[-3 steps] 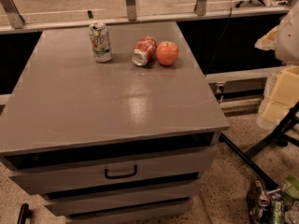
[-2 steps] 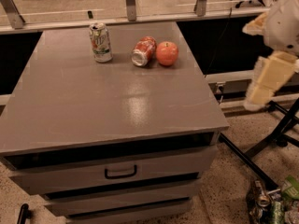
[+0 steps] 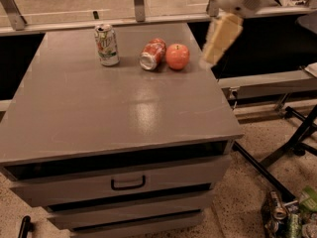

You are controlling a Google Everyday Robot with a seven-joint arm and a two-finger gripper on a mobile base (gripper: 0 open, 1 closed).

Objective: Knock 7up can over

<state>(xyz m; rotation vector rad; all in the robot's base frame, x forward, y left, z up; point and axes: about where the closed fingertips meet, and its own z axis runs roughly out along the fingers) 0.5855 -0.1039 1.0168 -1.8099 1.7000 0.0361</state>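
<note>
The 7up can (image 3: 107,44) stands upright near the back left of the grey cabinet top (image 3: 114,108). It is white and silver with a green logo. My gripper (image 3: 217,42) hangs in the air at the cabinet's back right corner, blurred, well to the right of the can and just right of the apple. It holds nothing.
An orange-red soda can (image 3: 151,54) lies on its side next to a red apple (image 3: 177,56), between the 7up can and my gripper. A metal rail (image 3: 148,20) runs behind the cabinet. Crushed cans (image 3: 287,214) lie on the floor at lower right, by black stand legs (image 3: 292,143).
My arm has swung left and up, from beside the cabinet's right edge to above its back right corner. The cans and the apple have not moved.
</note>
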